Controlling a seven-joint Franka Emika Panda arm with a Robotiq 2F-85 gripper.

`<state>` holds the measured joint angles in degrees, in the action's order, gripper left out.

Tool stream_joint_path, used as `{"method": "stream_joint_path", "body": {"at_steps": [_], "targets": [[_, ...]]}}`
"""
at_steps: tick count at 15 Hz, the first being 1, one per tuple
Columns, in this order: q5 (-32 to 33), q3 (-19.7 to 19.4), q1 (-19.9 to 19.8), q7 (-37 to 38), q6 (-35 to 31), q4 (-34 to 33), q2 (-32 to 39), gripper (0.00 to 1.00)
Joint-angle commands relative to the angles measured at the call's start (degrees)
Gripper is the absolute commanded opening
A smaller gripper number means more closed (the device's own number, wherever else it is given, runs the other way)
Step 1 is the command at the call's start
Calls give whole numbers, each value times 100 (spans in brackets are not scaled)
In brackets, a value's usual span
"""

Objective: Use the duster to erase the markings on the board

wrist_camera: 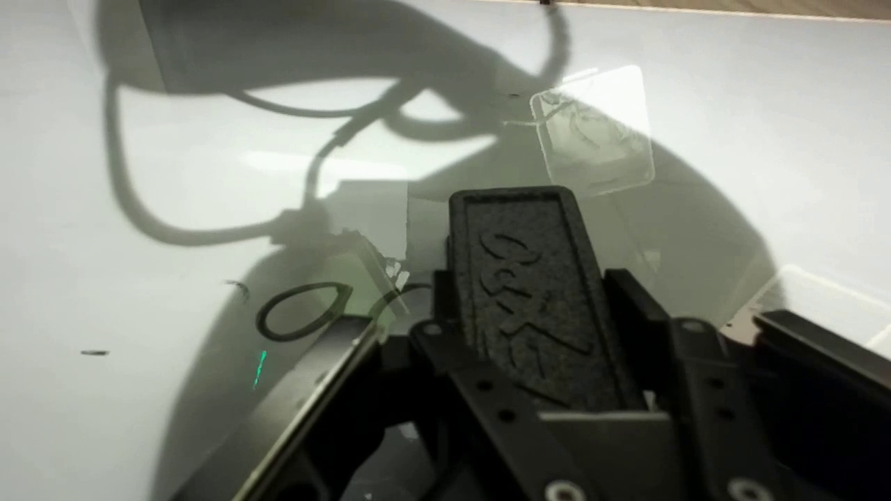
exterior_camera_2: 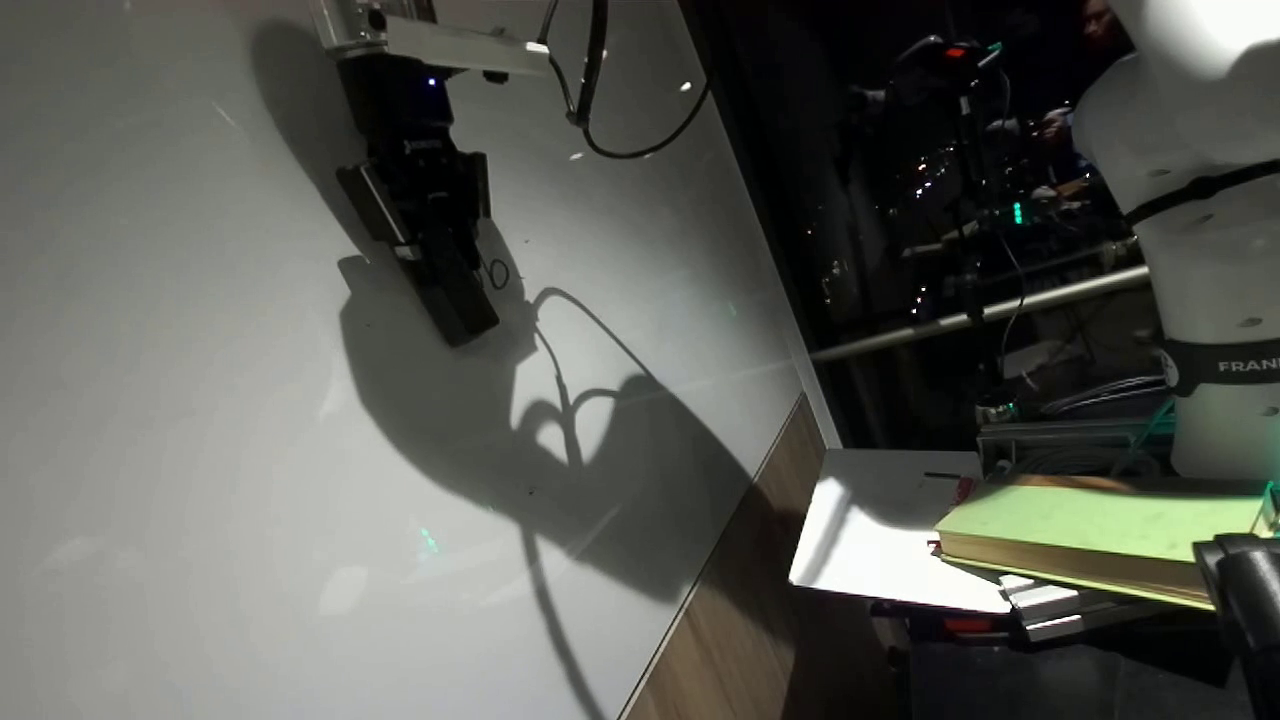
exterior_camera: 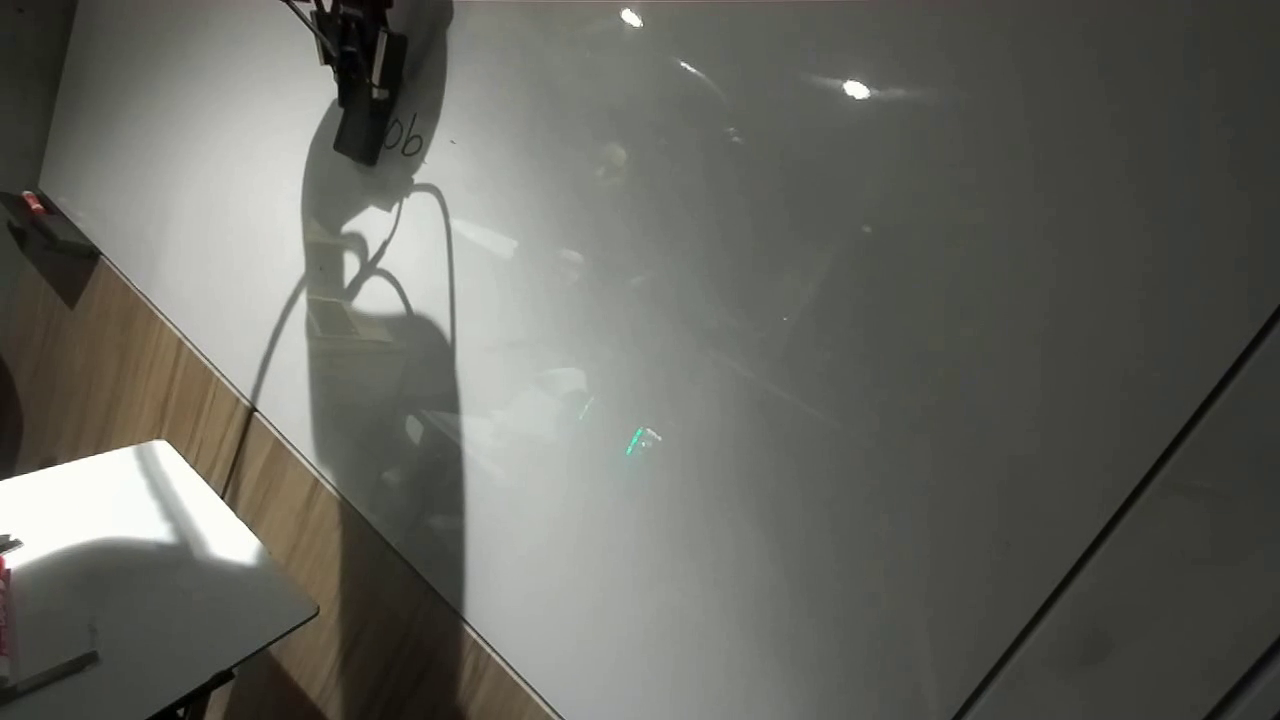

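The large white board (exterior_camera: 800, 320) fills most of an exterior view; it also shows in the other views (exterior_camera_2: 200, 450) (wrist_camera: 56, 243). My gripper (wrist_camera: 534, 296) is shut on the dark grey duster (wrist_camera: 529, 313), which points out beyond the fingertips. In both exterior views the duster (exterior_camera: 358, 137) (exterior_camera_2: 460, 310) is at or close to the board; contact cannot be told. Dark markings (exterior_camera: 403, 137) like "ob" show beside it; they also show in an exterior view (exterior_camera_2: 498, 273) and left of the duster in the wrist view (wrist_camera: 303, 311), partly hidden by a finger. Small stray flecks (wrist_camera: 95, 353) lie further left.
The arm's shadow (exterior_camera: 390, 430) falls across the board. A wood panel (exterior_camera: 150, 340) borders the board. A small white table (exterior_camera: 150, 560) stands nearby, with a green book (exterior_camera_2: 1090, 520) by the robot base. A dark holder (exterior_camera: 60, 232) carries a red marker. A cable (exterior_camera_2: 640, 153) hangs from the arm.
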<state>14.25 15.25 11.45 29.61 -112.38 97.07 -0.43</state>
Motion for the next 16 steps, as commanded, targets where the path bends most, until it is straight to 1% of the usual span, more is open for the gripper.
{"method": "stream_joint_path", "body": {"at_steps": [1, 8, 12, 16], "targets": [[549, -398, -251, -292, -463, -115, 257, 29], [890, -673, -467, -215, -488, 439, -97, 29], [1116, -823, -685, -182, -536, 661, -229, 29], [1262, -978, -916, -316, -587, 760, -216, 29]]}}
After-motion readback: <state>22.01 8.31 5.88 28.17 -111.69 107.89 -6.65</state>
